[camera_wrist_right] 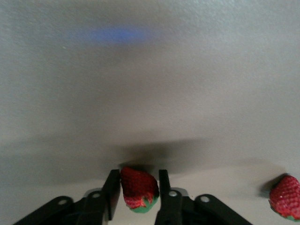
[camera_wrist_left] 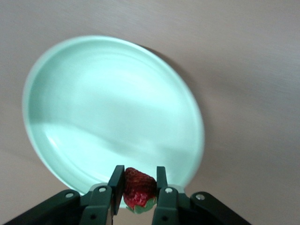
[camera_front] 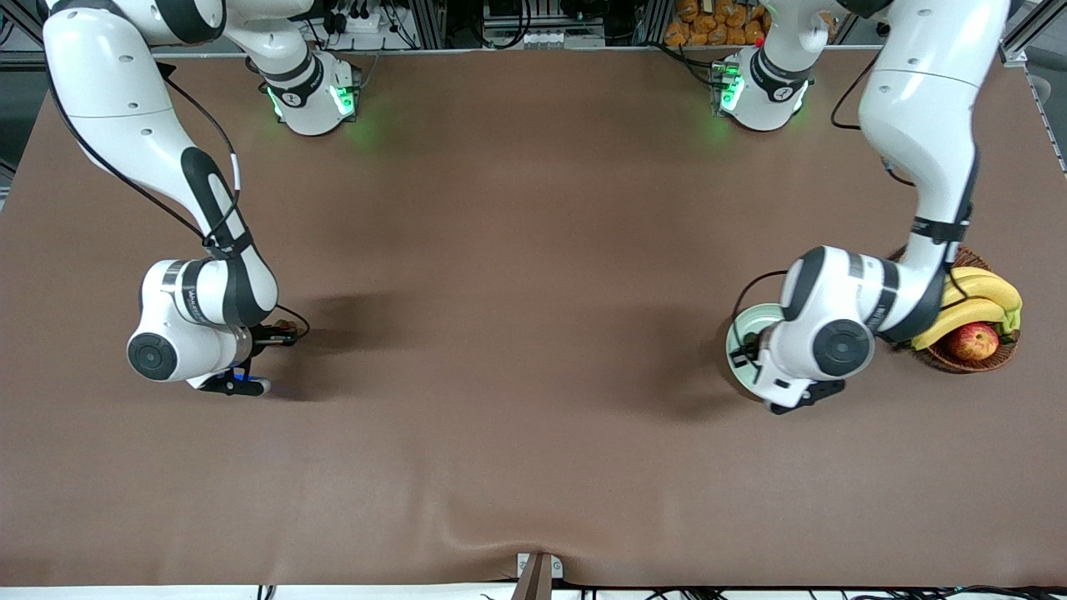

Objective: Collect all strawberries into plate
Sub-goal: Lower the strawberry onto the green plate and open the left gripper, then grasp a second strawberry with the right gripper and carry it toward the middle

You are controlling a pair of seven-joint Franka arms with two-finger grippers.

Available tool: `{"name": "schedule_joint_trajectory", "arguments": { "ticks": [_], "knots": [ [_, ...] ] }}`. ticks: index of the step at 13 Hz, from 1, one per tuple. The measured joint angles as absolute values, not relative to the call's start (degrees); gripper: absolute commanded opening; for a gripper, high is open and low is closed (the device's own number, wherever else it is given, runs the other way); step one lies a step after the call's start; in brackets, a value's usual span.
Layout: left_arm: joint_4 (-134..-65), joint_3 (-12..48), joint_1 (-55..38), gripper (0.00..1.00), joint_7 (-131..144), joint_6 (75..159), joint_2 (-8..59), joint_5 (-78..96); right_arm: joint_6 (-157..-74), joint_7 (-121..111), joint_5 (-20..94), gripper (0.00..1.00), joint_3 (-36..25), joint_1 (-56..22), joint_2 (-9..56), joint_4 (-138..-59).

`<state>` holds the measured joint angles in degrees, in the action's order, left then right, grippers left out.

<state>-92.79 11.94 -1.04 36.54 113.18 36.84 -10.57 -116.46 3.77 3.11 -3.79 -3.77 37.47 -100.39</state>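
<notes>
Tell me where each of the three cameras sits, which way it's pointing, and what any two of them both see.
Front view: high across the table, facing both arm bases; shows both arms, the basket with bananas and an apple.
Left wrist view: on the left arm, looking down at the plate; left claw grips a strawberry.
Right wrist view: low over the table; right claw around a strawberry, another strawberry beside.
Shared: front and left wrist views both show the plate.

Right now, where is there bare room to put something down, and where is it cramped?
Free: the brown table between the two arms. Crowded: the left arm's end, where the left gripper holds a strawberry over the plate beside the fruit basket.
</notes>
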Motion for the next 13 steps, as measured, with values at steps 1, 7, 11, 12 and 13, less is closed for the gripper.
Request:
{"name": "schedule_joint_trajectory", "arguments": {
  "ticks": [1,7,11,12,13],
  "knots": [
    [-93.1,12.0,-0.3,1.00,35.9,113.2,36.8,-11.1,-116.8,3.8,3.1,0.00,-3.6,-4.1,37.4,-99.5],
    [-92.9,14.5,-0.3,1.00,40.1,113.2,35.7,-8.7,-117.0,14.3,13.3,0.00,-2.1,-15.1,37.1,-90.8],
    [-91.8,17.2,-4.0,1.00,52.8,113.4,35.4,-6.4,-127.6,24.7,30.0,0.00,-1.7,-28.2,38.2,-89.7],
    [-91.6,17.2,-5.8,1.00,56.3,113.8,35.7,-6.4,-132.6,25.4,33.4,0.00,-1.7,-31.3,39.3,-89.7],
    [-91.6,17.2,-7.5,1.00,59.3,115.1,36.2,-6.4,-137.9,25.7,36.4,0.00,-1.7,-34.0,41.0,-89.7]
  ]
}}
